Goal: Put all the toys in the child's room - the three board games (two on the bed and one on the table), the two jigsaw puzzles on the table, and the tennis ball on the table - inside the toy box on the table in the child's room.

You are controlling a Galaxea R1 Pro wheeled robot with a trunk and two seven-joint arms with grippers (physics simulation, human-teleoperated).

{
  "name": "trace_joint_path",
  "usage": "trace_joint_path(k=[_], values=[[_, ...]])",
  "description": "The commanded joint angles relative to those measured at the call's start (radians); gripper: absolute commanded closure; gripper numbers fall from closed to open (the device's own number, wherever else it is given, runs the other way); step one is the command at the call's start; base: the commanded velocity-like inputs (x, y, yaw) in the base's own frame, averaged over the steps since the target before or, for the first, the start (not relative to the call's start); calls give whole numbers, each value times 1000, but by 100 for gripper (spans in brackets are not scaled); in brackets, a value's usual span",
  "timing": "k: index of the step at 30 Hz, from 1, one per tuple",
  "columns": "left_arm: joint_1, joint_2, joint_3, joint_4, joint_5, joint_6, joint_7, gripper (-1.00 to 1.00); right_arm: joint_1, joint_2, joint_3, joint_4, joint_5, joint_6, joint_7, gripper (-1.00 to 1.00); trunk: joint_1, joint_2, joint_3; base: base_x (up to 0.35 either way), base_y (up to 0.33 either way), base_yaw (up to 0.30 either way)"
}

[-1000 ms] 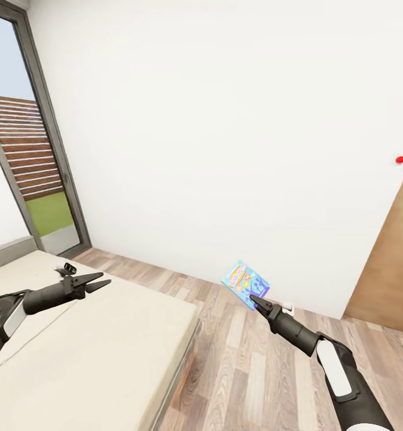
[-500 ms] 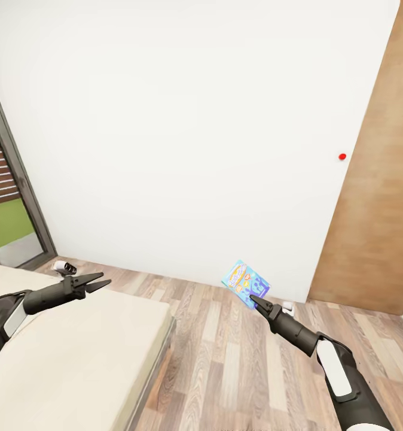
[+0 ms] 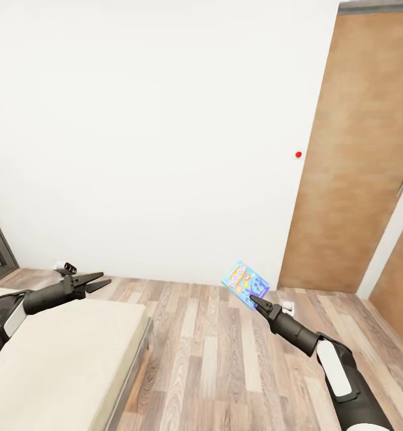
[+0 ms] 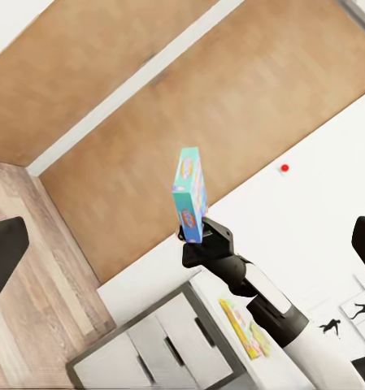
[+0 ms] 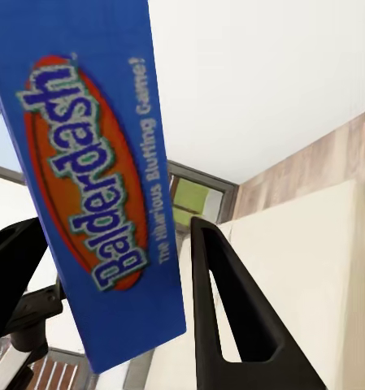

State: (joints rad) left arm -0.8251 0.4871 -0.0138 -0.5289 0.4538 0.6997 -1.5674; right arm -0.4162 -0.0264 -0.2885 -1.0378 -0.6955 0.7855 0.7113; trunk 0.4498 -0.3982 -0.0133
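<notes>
Gripping a blue board game point(image 3: 246, 284) by its lower edge, the right gripper point(image 3: 260, 302) holds the box up over the wooden floor point(image 3: 225, 359), near a white wall point(image 3: 153, 149) and a brown door point(image 3: 357, 167). Its side reads "Balderdash – The Hilarious Bluffing Game!" point(image 5: 101, 171). The left gripper point(image 3: 97, 281) hangs with fingers apart, holding nothing, above the bed point(image 3: 58, 365).

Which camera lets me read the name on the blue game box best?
The right wrist view: the board game is close and reads "Balderdash". The head view shows it small in the right hand; the left wrist view shows it edge-on.
</notes>
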Motion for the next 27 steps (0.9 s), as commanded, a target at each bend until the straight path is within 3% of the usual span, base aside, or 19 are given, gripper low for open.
trace_joint_path(k=[1,7,27], values=[[0,1,-2,0,2,11,-3,-100,-1,0,-1,0,-7,8,2,100,0,-2,-1,-187,-76,-285],[0,1,-2,0,1,11,-3,-100,-1,0,-1,1,-7,7,1,100,0,-2,-1,-135,-43,-285],[0,2,-2,0,0,11,-3,-100,-1,0,-1,1,-7,5,-1,100,0,-2,-1,-4,-1,-285]])
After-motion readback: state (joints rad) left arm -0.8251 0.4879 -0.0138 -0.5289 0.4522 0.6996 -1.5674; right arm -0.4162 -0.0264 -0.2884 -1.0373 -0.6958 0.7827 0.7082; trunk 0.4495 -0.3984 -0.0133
